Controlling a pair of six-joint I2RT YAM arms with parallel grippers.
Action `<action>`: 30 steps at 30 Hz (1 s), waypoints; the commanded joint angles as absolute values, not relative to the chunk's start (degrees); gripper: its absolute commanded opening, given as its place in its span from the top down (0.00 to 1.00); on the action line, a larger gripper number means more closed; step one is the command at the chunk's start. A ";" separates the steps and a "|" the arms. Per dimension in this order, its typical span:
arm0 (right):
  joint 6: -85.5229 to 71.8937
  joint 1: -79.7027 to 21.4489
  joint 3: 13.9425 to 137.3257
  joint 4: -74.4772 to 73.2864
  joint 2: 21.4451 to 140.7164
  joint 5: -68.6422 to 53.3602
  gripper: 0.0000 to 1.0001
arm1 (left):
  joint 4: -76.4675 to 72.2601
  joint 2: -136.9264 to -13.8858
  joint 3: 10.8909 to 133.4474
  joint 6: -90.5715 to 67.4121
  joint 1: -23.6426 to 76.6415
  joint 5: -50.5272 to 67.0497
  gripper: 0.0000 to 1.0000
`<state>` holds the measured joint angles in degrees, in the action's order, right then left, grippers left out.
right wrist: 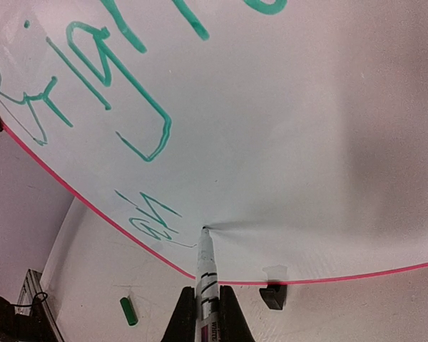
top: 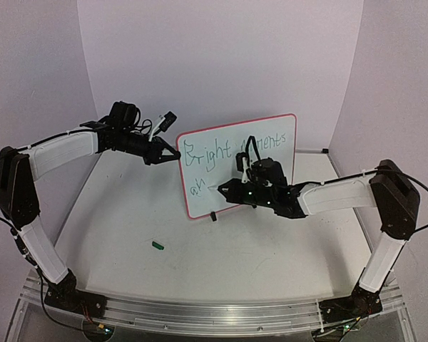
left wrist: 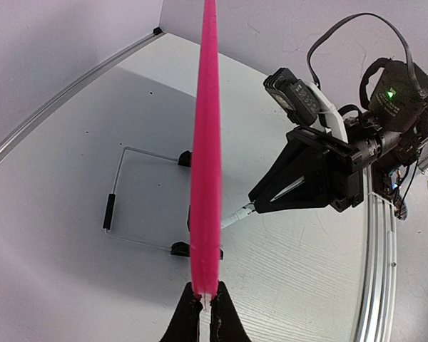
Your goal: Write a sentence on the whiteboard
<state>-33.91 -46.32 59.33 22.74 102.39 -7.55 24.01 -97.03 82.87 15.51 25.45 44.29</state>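
- Whiteboard point(top: 214, 178) stands upright near mid-table point(top: 128, 214), propped on a wire stand point(left wrist: 121, 199). Its long axis runs left-right and its face is toward the arms.
- Left claw point(left wrist: 205, 303) is clamped on the board's left rim, edge-on between the fingers.
- Right claw point(right wrist: 207, 306) is closed on a marker point(right wrist: 205, 263), with the tip touching the board on the lower line, just right of the green "an".
- Key relation: blank board lies to the right of the tip, along the long axis, under the top line that starts "Bright".
- My read: you run the next strokes rightward, parallel to the bottom rim.
- Risk: that heads away from the left clamp, so tip pressure may rock the board back.
- Green cap point(top: 157, 245) lies on the table, well apart from the board.
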 commanded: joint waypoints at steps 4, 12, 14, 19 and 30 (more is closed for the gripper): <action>-34.38 -44.86 59.19 24.63 99.43 -6.09 1.00 | 28.43 -97.78 83.82 16.28 26.81 44.82 1.00; -33.89 -44.01 58.78 24.69 97.39 -5.86 1.00 | 28.40 -97.81 83.85 16.37 26.81 44.74 1.00; -33.71 -43.82 59.05 24.66 97.15 -6.63 1.00 | 28.41 -97.82 83.85 16.37 26.81 44.74 1.00; -33.14 -43.77 60.75 25.00 98.82 -10.51 1.00 | 28.44 -97.99 83.88 16.26 26.81 44.82 1.00; -33.83 -43.77 62.08 25.04 102.18 -13.02 1.00 | 28.40 -97.96 83.93 16.28 26.81 44.83 1.00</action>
<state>-33.89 -43.97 60.14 23.35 100.64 -11.84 24.01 -97.03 82.87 15.49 25.47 44.23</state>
